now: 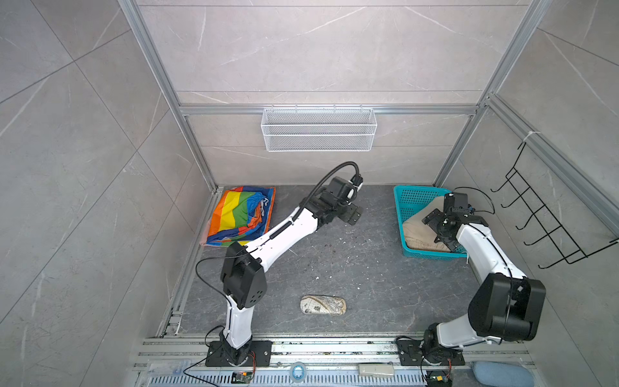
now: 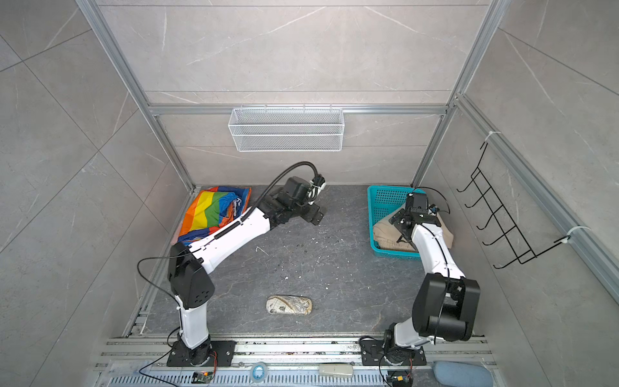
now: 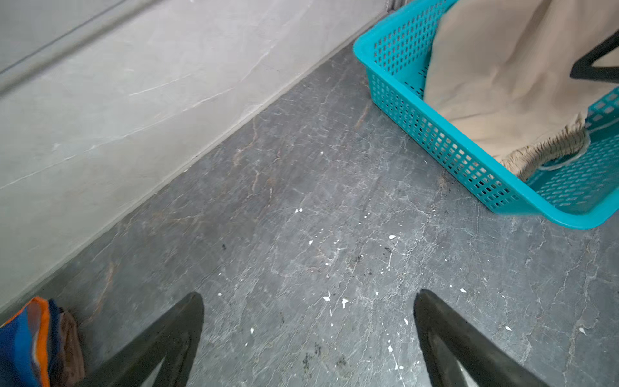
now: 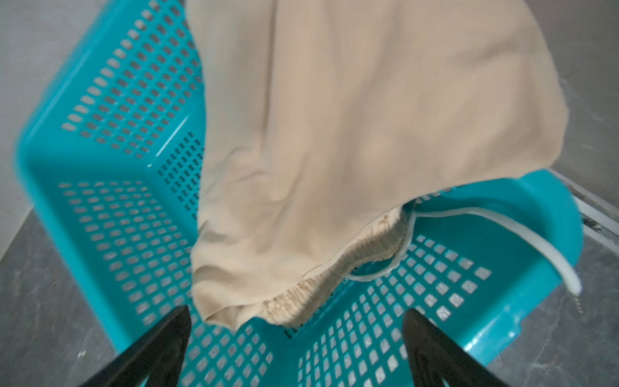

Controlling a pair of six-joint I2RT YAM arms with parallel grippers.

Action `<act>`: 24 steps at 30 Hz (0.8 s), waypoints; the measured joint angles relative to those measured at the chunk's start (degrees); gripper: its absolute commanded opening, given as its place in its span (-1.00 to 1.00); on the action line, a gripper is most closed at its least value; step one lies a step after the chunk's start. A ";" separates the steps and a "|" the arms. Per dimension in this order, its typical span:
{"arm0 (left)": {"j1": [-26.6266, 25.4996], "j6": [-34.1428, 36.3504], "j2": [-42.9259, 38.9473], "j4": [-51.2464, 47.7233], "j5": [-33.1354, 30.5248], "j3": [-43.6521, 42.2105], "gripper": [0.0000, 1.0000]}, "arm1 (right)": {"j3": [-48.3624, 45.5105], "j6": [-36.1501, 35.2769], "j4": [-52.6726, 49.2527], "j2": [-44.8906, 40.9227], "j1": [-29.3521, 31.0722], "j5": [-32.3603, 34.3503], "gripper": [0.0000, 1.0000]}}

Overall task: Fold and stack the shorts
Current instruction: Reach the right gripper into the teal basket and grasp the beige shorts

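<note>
The rainbow-striped shorts (image 1: 239, 214) (image 2: 214, 211) lie folded in the far left corner; an edge of them shows in the left wrist view (image 3: 30, 345). Beige shorts (image 1: 418, 231) (image 2: 385, 231) (image 3: 502, 83) with a gathered waist and white drawstring lie crumpled in the teal basket (image 1: 407, 201) (image 2: 378, 201) (image 3: 418, 110) at the far right, one side draped over its rim. My left gripper (image 1: 353, 214) (image 2: 315, 214) (image 3: 308, 295) hangs open and empty over bare floor between the two. My right gripper (image 1: 433, 228) (image 2: 400, 228) (image 4: 298, 310) hovers open above the basket (image 4: 100, 201), just short of the beige waistband (image 4: 301, 298).
A small patterned pouch (image 1: 323, 305) (image 2: 289, 305) lies near the front middle. A white wire basket (image 1: 318, 129) hangs on the back wall and a black wire hook rack (image 1: 542, 217) on the right wall. Aluminium frame posts stand at the corners.
</note>
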 measured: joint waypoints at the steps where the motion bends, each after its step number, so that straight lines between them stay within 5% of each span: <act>1: -0.68 0.13 1.18 0.02 -0.26 0.79 0.99 | -0.09 0.26 0.07 1.11 -0.74 0.00 0.99; 6: -1.77 0.13 4.63 -0.31 -1.31 3.87 0.99 | -0.92 1.20 1.88 5.20 -2.82 0.17 0.98; 10: -1.75 0.57 5.73 0.09 -2.47 5.68 0.99 | -1.09 1.79 5.88 7.93 -4.48 -1.38 0.78; 16: -1.70 0.79 7.19 0.87 -4.09 6.93 0.99 | -3.15 3.19 9.18 11.78 -6.14 -5.14 -0.18; 24: -1.70 -0.22 7.67 -0.48 -3.87 6.80 0.99 | -3.32 2.71 11.23 12.13 -6.14 -9.07 -0.86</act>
